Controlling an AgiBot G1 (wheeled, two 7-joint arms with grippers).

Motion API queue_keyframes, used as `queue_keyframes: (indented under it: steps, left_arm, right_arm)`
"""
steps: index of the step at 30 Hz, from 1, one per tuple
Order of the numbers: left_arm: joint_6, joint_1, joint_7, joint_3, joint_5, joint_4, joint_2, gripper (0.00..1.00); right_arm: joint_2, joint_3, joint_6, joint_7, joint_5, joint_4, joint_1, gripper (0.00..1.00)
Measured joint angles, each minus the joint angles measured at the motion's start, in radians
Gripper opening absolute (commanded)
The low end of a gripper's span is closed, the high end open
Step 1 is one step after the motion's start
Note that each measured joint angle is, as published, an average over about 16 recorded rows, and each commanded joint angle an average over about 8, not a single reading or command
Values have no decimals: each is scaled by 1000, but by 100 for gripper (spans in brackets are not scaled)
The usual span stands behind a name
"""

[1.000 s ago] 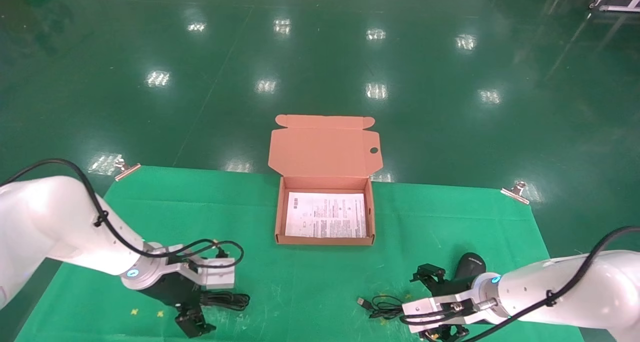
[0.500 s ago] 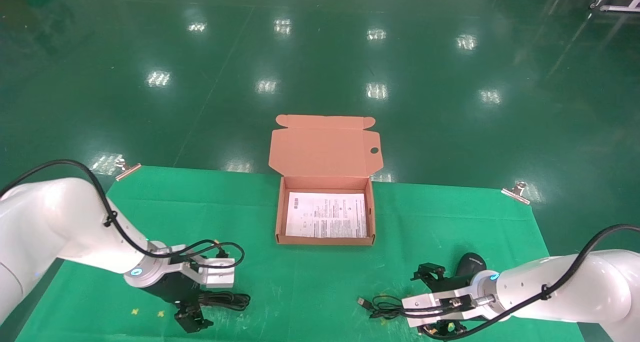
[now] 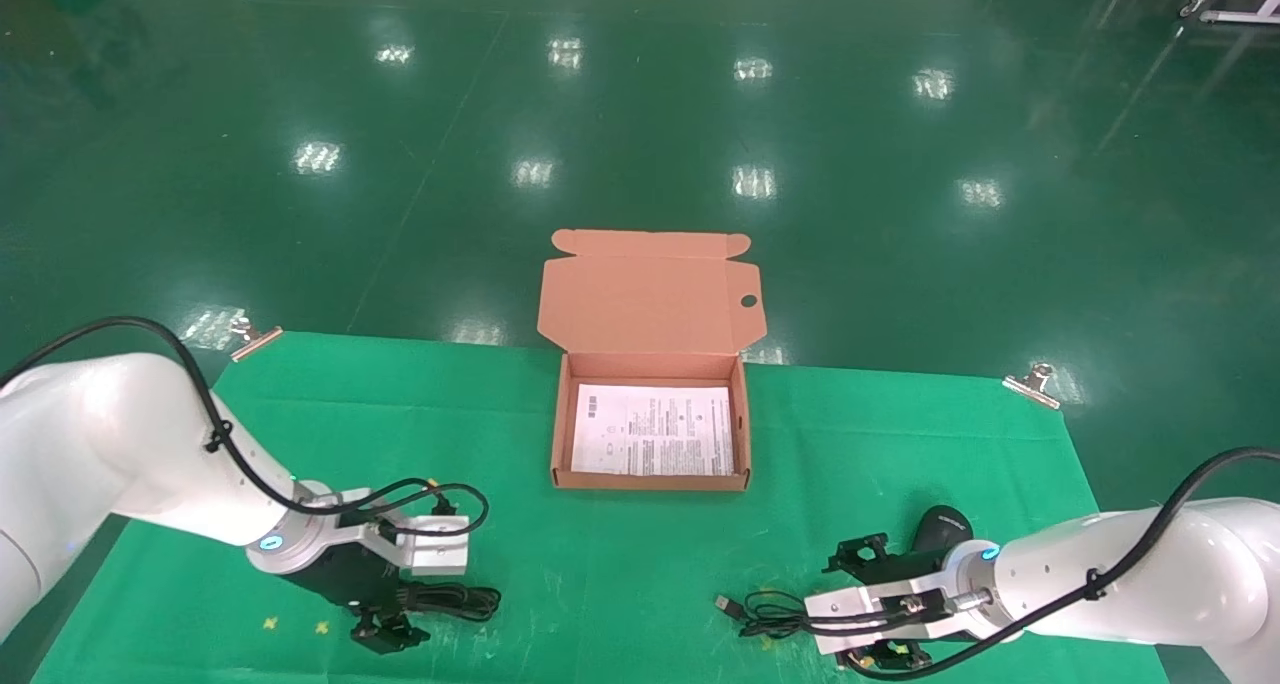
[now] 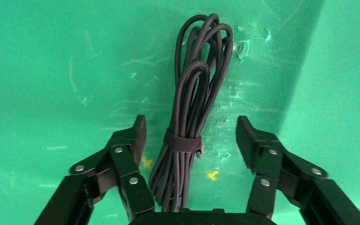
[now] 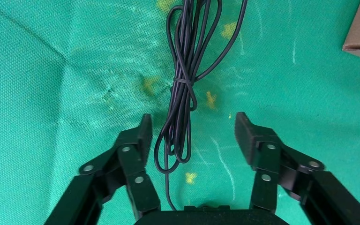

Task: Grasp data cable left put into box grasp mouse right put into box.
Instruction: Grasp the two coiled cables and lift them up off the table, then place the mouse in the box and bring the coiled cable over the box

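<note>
You've got one box (image 3: 650,434), one cable (image 4: 190,117), one mouse (image 3: 940,529). Two grippers: left (image 4: 191,136) and right (image 5: 192,133). Two clips, one (image 3: 250,339) each side (image 3: 1030,382).

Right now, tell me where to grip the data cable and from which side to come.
Grip the data cable at its strap, where the loops are cinched into one narrow waist. Come straight down from above: it lies flat on the cloth, and the left gripper already hangs over it, jaws open either side of the strap. The looser looped end would likely splay. The right gripper is over the mouse's cord.
</note>
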Motion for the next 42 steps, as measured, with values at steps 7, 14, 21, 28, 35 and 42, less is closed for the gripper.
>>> queue_keyframes:
  steps: [7,14,21,28,35,42]
  left_arm:
    - [2,0,-2,0,1,-4,-1,0]
    - [3,0,-2,1,1,-6,-2,0]
    - [14,-9,3,3,4,-18,-13,0]
    - [75,-58,4,0,11,-151,-94,0]
    - [132,-147,-73,-22,50,-453,-233,0]
    - [121,-231,-200,-58,113,-736,-315,0]
  right_arm:
    - [1,0,-1,1,0,3,0,0]
    - [1,0,-2,1,0,4,-1,0]
    - [7,4,-4,9,2,8,2,0]
    - [51,33,-17,77,6,61,30,0]
    - [112,91,-25,213,-19,173,110,0]
    - [110,149,-4,327,-48,248,226,0]
